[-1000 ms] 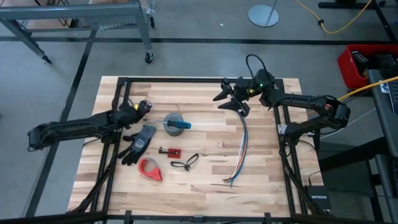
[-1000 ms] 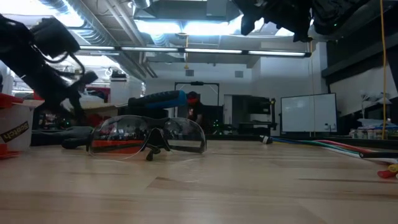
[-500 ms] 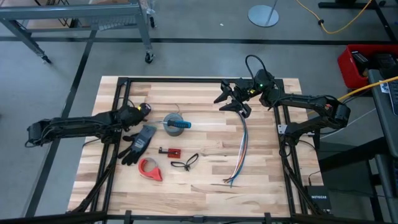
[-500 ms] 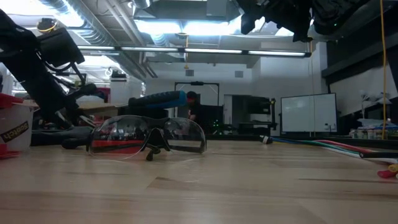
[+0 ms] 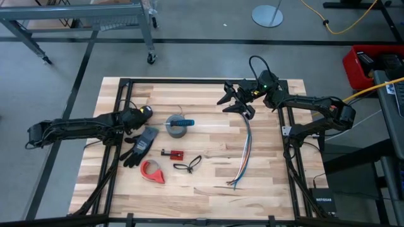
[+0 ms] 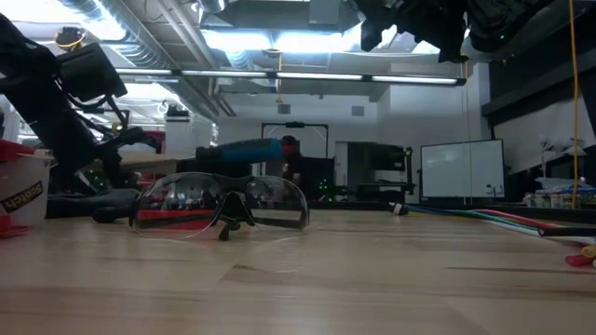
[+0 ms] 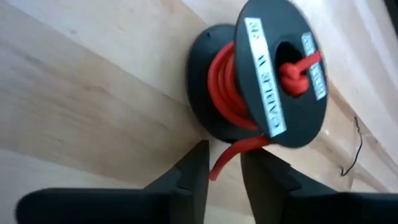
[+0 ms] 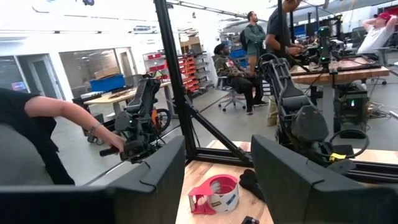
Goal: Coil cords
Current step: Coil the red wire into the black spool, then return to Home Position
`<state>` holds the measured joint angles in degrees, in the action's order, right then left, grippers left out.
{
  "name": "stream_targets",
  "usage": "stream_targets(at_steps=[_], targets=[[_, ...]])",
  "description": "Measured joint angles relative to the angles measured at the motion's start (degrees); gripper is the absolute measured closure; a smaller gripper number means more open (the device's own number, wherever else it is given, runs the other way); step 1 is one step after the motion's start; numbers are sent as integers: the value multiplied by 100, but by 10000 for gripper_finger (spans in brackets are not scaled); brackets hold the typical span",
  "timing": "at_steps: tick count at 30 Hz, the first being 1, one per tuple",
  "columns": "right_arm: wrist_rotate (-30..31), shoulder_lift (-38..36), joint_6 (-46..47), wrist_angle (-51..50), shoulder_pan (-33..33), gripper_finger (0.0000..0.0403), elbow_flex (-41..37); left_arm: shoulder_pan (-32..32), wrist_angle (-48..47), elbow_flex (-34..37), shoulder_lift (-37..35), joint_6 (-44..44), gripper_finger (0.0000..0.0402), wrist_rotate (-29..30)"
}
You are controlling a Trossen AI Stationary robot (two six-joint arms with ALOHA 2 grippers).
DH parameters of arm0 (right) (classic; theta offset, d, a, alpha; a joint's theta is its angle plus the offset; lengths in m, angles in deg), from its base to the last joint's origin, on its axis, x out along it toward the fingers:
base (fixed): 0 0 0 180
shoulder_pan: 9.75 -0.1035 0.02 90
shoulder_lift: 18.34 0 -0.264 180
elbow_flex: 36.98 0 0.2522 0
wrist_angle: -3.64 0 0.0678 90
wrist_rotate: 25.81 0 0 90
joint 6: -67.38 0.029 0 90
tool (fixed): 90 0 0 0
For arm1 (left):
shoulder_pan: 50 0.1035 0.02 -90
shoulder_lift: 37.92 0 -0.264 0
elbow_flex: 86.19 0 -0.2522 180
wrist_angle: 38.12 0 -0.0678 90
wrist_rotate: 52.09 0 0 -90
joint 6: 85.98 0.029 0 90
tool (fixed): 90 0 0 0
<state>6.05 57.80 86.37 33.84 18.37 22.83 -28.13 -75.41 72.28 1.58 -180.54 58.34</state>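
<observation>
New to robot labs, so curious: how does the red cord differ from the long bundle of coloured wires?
The red cord is wound on a black spool; the wire bundle lies stretched almost straight. The red cord is one colour; the wire bundle shows several. The red cord's end is at the left gripper; the wire bundle starts near the open right gripper. Both lie on the wooden table.

grey tape roll [image 5: 177, 125] beside left claw [image 5: 144, 111], bare table [image 5: 208, 183] front
</observation>
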Motion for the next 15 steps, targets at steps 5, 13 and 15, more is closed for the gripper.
stream_targets(at_steps=[5, 13, 15], targets=[[-190, 0, 2, 2, 0, 214, 1, 2, -10, 2, -20, 72, 289, -390], [-196, -103, 11, 6, 2, 214, 1, -1, -31, 9, -345, 151, 292, -584], [-198, -141, 15, 6, 2, 214, 1, -2, -31, 9, -475, 157, 297, -579]])
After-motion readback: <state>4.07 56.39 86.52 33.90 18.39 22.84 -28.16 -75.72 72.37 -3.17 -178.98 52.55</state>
